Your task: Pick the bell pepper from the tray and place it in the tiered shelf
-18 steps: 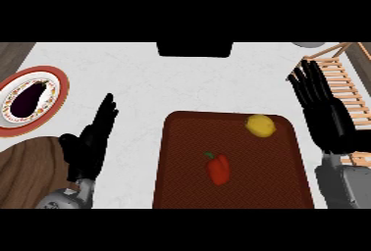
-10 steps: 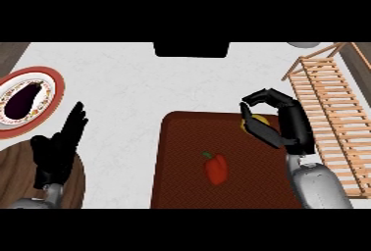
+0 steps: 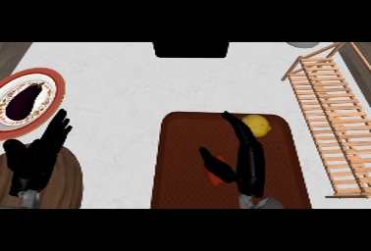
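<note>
Now the right hand (image 3: 243,157) lies over the dark red rectangular tray (image 3: 181,166), with the fingers stretched long toward the far side and the thumb spread out to the left. The small red bell pepper (image 3: 215,177) is on the tray, between the thumb and the palm, and mostly hidden by them; only a little red part shows. The fingers are not curled round it, so the hand is released. A yellow round fruit (image 3: 257,125) lies at the far right corner of the tray, just beside the fingertips. The light wooden tiered shelf (image 3: 330,122) stands at the right of the tray, apart from it. The left hand (image 3: 36,157) rests at the lower left edge, fingers straight and up, over a round wooden board (image 3: 65,181). Beyond it is a round plate with red rim (image 3: 54,81), with a dark purple eggplant (image 3: 25,100) on it.
</note>
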